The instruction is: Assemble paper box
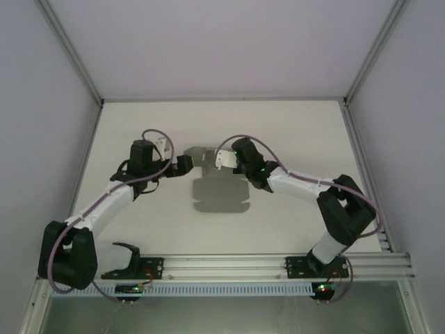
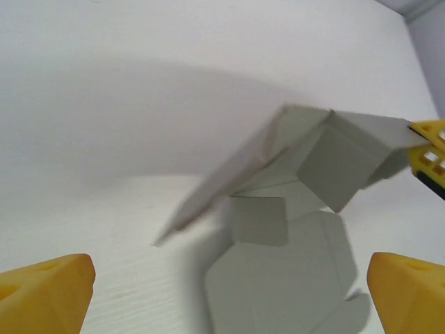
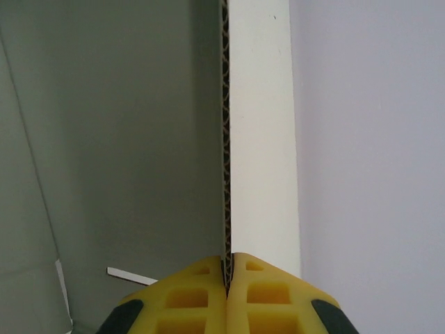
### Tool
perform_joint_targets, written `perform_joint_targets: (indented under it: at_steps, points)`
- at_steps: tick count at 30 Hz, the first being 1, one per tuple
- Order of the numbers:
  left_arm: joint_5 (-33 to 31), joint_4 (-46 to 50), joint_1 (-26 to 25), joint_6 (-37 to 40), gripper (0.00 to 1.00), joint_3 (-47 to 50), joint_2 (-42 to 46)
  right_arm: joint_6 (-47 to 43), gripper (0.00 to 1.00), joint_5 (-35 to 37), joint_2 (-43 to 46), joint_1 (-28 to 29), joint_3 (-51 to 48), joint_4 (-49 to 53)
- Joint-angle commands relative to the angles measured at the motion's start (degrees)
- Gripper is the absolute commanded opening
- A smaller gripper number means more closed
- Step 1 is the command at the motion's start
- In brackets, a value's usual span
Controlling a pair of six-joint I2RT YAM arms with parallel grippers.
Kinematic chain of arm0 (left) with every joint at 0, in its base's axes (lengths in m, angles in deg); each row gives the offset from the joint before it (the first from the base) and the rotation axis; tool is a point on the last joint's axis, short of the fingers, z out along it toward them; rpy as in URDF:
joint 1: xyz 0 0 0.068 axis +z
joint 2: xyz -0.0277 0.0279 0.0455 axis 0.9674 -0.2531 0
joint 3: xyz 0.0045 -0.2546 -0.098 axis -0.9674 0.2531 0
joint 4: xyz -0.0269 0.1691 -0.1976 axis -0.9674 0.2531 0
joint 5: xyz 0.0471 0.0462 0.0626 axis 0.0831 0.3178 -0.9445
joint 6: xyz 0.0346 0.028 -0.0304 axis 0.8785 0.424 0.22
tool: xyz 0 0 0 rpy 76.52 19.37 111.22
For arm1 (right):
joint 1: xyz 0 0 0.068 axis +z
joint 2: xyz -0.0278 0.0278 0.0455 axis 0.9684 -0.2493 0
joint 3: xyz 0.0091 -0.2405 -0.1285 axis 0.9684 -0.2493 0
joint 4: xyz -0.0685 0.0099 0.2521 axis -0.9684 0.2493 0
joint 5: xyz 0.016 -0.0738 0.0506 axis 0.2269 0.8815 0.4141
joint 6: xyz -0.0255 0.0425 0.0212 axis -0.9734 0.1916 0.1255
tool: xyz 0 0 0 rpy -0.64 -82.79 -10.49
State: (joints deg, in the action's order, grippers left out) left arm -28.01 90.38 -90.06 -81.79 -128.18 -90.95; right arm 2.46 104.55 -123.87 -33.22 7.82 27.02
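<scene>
A raised flap of the paper box (image 2: pixel 278 278) is clamped by the right fingers (image 3: pixel 188 300); the left fingers (image 2: pixel 42 292) are spread apart.

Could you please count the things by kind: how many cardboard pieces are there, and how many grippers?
paper box, grey cardboard, partly folded: 1
grippers with yellow fingers: 2 (left gripper open; right gripper shut on a panel of the paper box)
Total: 3
</scene>
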Motion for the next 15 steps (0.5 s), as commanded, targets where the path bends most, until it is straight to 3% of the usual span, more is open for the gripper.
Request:
perform_joint_targets:
  at_steps: [1, 7, 15]
  points:
    - [-3.44, 4.21, 3.76, -0.54, 1.0, -0.25, 1.05, -8.47, 0.0, 5.68, -2.57, 1.39, 2.27, -5.57]
    - [-4.31, 3.76, 9.53, -2.28, 0.99, -3.17, -3.17, -11.7, 0.0, 8.46, -4.25, 2.64, 1.28, -11.43]
    - [-5.94, 1.52, 10.84, -1.27, 1.0, -9.79, -16.03, -13.94, 0.0, 11.88, -5.85, 3.58, -1.75, -20.54]
